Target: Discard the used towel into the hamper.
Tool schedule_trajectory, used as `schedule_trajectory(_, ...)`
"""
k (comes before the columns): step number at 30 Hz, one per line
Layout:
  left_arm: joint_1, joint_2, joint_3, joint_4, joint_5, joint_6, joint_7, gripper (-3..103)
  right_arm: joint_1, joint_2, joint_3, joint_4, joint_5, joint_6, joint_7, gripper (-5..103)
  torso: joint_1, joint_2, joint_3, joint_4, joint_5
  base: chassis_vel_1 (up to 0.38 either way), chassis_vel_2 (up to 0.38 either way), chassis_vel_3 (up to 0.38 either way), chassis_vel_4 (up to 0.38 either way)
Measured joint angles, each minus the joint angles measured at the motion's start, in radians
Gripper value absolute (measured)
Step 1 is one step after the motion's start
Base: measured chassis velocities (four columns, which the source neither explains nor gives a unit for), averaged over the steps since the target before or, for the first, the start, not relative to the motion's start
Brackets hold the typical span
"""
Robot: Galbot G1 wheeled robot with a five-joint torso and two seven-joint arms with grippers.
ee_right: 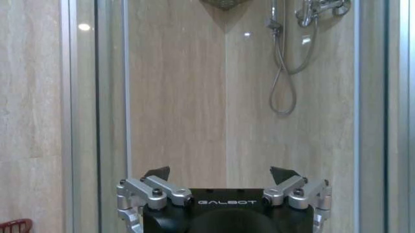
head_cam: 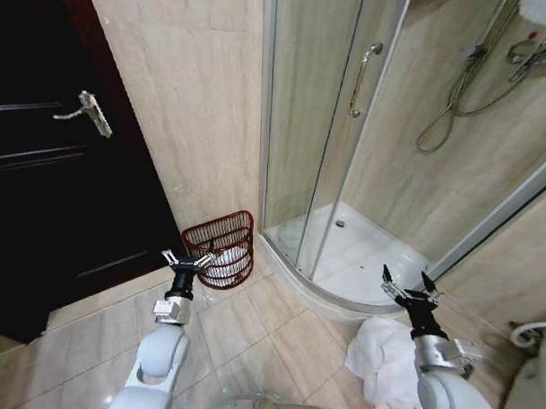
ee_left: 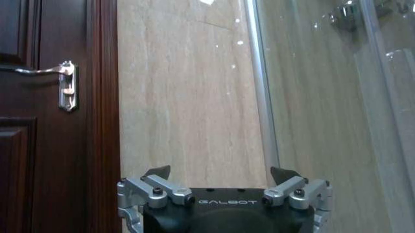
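Note:
The hamper (head_cam: pixel 222 248), a round dark red wire basket, stands on the floor against the tiled wall beside the shower; something white lies inside it. A crumpled white towel (head_cam: pixel 382 359) lies on the floor tiles at the lower right. My left gripper (head_cam: pixel 188 261) is open and held upright just in front of the hamper, empty. My right gripper (head_cam: pixel 408 285) is open too, raised above the towel and apart from it. In the wrist views the left gripper (ee_left: pixel 222 174) faces the wall and the right gripper (ee_right: pixel 220 174) faces the shower glass, where the hamper's rim (ee_right: pixel 15 225) peeks in.
A dark wooden door (head_cam: pixel 50 161) with a metal handle (head_cam: pixel 88 113) stands on the left. A glass shower enclosure (head_cam: pixel 347 126) with a raised white tray (head_cam: pixel 365 257) fills the middle and right. A white fixture (head_cam: pixel 532 375) sits at the far right.

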Motion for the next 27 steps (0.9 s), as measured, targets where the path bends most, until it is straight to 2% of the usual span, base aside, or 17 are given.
schedule_trajectory(18,0.032,-0.015,0.002,-0.006,0.024,-0.028,0.000,100,-0.025,0.009,0.001,0.002,-0.007,0.021,0.004,100,0.000,0.000,0.000,0.0000,-0.0001,-0.027,-0.099,0.034,0.098)
schedule_trajectory(27,0.047,-0.032,0.005,-0.017,0.048,-0.031,0.001,100,-0.041,-0.008,0.009,-0.007,0.007,0.041,0.007,100,0.000,0.000,0.000,0.0000,0.0000,-0.013,-0.125,0.013,0.128)
